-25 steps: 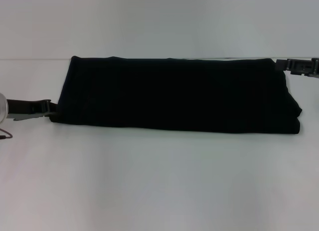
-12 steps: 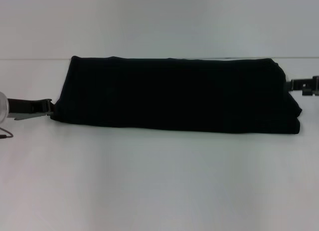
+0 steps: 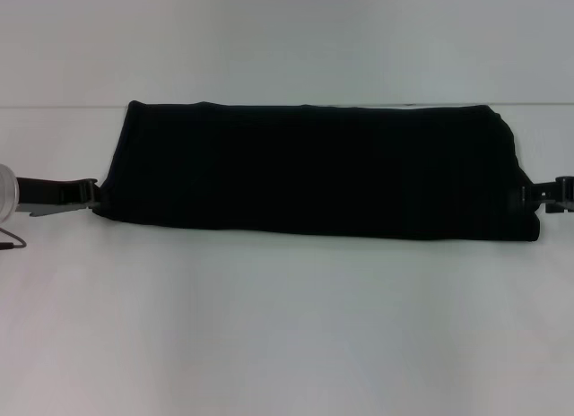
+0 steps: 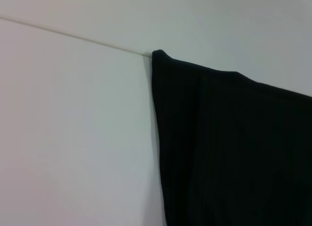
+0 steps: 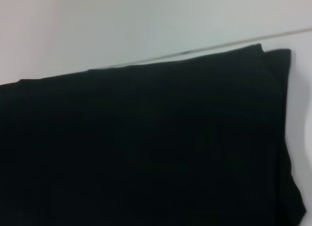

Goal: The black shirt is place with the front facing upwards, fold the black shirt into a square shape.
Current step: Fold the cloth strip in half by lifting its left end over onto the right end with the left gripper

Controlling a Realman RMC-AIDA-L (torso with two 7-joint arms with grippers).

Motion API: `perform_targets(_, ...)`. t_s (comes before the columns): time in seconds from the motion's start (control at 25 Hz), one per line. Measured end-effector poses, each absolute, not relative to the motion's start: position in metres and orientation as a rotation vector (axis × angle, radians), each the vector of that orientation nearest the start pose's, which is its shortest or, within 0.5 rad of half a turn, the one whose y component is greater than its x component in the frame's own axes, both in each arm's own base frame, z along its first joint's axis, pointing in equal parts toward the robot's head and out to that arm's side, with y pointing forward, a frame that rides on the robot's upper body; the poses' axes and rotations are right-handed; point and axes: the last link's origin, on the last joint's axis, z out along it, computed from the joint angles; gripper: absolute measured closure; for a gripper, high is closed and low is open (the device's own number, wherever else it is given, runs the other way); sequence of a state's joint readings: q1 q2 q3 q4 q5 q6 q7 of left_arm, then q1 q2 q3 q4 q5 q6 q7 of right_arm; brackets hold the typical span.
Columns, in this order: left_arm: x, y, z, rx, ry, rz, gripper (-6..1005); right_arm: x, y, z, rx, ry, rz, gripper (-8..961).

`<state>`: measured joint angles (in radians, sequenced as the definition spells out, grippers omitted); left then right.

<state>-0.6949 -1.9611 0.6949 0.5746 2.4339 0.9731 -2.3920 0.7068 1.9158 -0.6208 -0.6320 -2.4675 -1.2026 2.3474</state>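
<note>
Soft black cloth shirt (image 3: 318,169) lies as a long folded band across the white counter (image 3: 287,326), left tool (image 3: 90,195) and right tool (image 3: 545,194) at opposite ends, grip state unreadable, presumably for the next crosswise fold.

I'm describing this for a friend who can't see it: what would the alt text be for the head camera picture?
A black shirt, folded into a long flat band, lies across a white table. The left end effector sits at the band's left end near its front corner, and the right end effector at the right end, low by the table.
</note>
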Motion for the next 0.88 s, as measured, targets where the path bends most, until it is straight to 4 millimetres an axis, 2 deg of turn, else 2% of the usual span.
perform_targets(0.44,-0.322,0.416,0.046,-1.926,-1.558,-0.221,983,0.319,0.406,0.060,-2.052,1.592,0.193,151)
perform_targets(0.88,-0.322,0.416,0.046,-1.926,-1.559,-0.221,976,0.319,0.404,0.050,-2.055,1.611,0.189,213)
